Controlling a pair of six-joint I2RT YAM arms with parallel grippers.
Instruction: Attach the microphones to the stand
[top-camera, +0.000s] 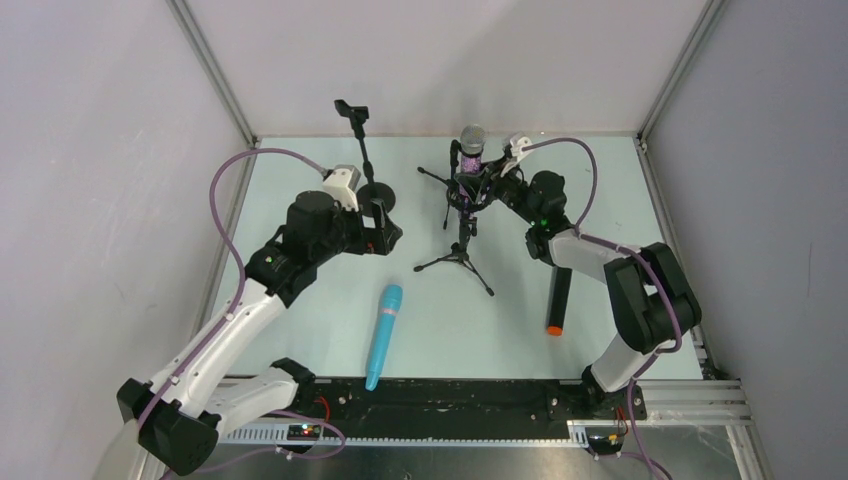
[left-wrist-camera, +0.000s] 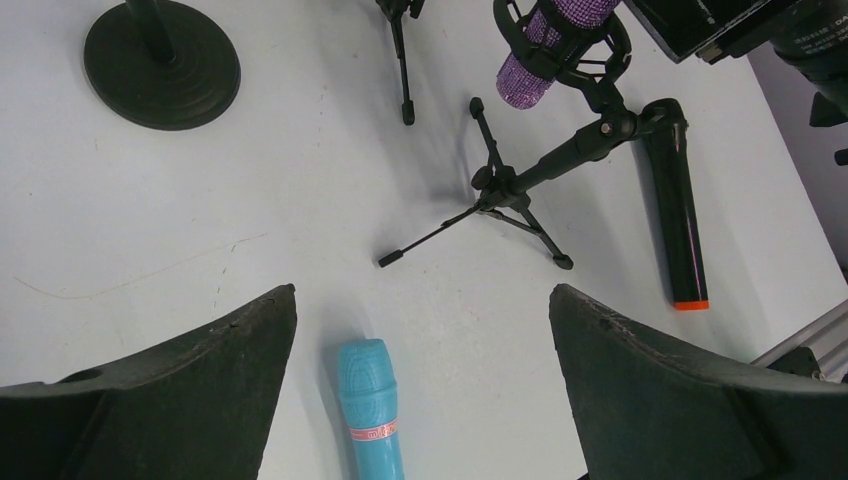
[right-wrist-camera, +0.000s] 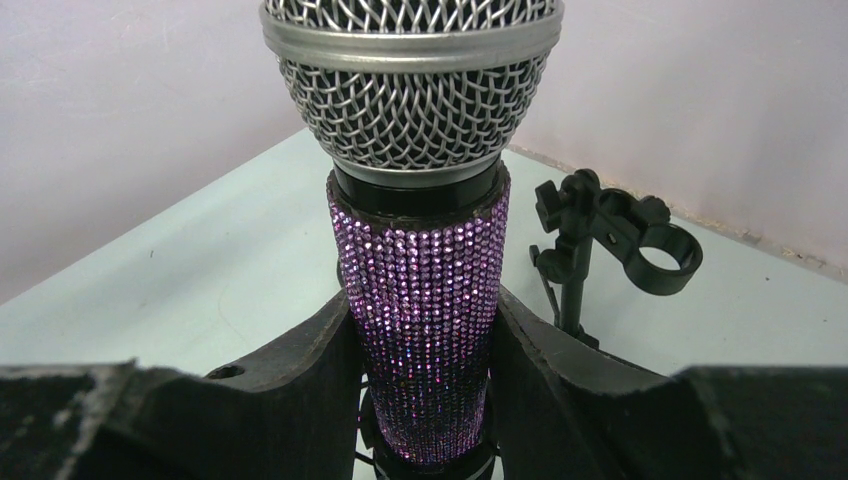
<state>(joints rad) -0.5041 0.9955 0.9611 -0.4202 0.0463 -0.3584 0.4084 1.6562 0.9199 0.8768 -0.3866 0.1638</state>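
We see right pincer (right-wrist-camera: 425, 335) clamping purple microphone (right-wrist-camera: 420, 250) in tripod stand (left-wrist-camera: 510, 185) | left pincer (left-wrist-camera: 422, 300) wide above turquoise microphone (left-wrist-camera: 370, 410)

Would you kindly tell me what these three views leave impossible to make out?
1. Right wrist view: whether the purple microphone is fully seated in the tripod stand; the right end effector and the bottom edge hide its lower end.
2. Left wrist view: the tail of the turquoise microphone, cut off by the bottom edge.
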